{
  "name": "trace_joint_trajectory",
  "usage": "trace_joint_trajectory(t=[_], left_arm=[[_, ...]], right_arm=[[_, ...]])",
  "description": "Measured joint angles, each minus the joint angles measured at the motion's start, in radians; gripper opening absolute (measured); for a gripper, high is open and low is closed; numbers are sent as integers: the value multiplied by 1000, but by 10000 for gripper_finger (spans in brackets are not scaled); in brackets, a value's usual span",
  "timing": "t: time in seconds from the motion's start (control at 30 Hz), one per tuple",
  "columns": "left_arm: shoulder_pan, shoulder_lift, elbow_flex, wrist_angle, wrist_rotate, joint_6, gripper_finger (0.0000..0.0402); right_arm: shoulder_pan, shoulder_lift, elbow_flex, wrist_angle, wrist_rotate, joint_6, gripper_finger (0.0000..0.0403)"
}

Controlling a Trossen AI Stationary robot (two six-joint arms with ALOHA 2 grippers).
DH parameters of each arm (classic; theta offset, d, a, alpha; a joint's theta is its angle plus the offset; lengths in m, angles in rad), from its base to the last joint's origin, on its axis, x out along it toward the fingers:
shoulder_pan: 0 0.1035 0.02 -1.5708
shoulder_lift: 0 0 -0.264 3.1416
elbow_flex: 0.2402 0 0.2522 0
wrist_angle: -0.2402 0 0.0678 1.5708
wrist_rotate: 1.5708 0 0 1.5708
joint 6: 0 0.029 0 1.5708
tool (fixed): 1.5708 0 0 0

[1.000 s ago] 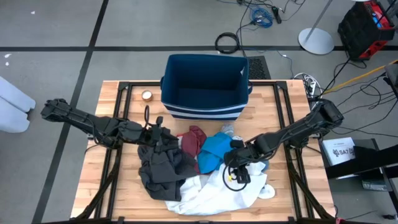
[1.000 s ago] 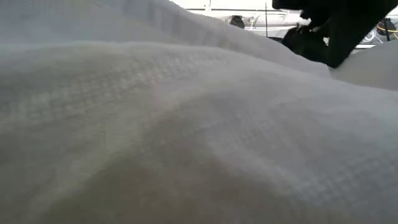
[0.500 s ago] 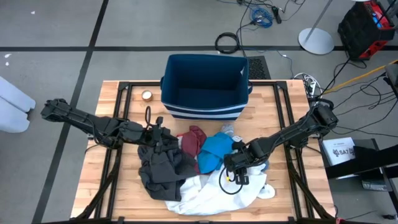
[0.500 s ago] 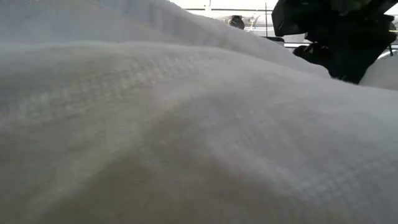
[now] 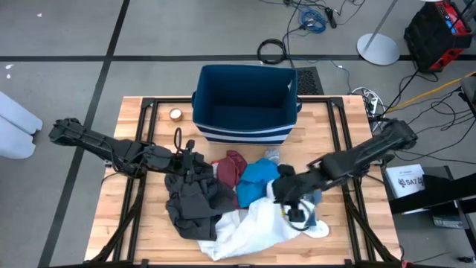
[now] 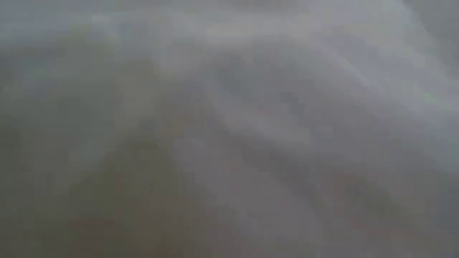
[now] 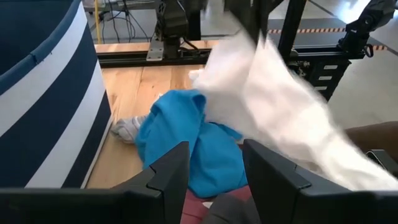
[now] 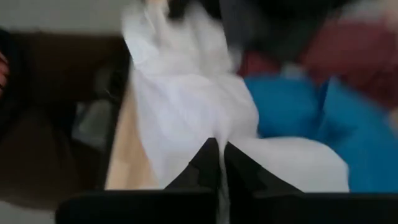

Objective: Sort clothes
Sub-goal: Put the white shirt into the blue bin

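Right gripper is raised, reaching in from worktop's right side, arm stretched diagonally, fingers pinched tight on large white fabric garment, w/ cloth pulled up taut from pile at worktop's front centre. Left gripper extends from left side, sits over large dark grey garment; fingers apart, nothing between them. Bright blue garment & maroon garment lie betw. the two grippers; small blue-grey piece beside bin. Dark blue rigid bin w/ white stripes at worktop's back centre, no garments inside. Low view: blocked by white cloth.
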Motion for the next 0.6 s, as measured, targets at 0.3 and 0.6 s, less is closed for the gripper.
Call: trace_joint_trajectory(t=[0.3,0.6], left_arm=[[0,0,0,8,-6,-2,160],[0,0,0,124,183,-3,160]], right_arm=[[105,-192,121,42,210,-149,0],[188,-352,125,174,495,-345,0]])
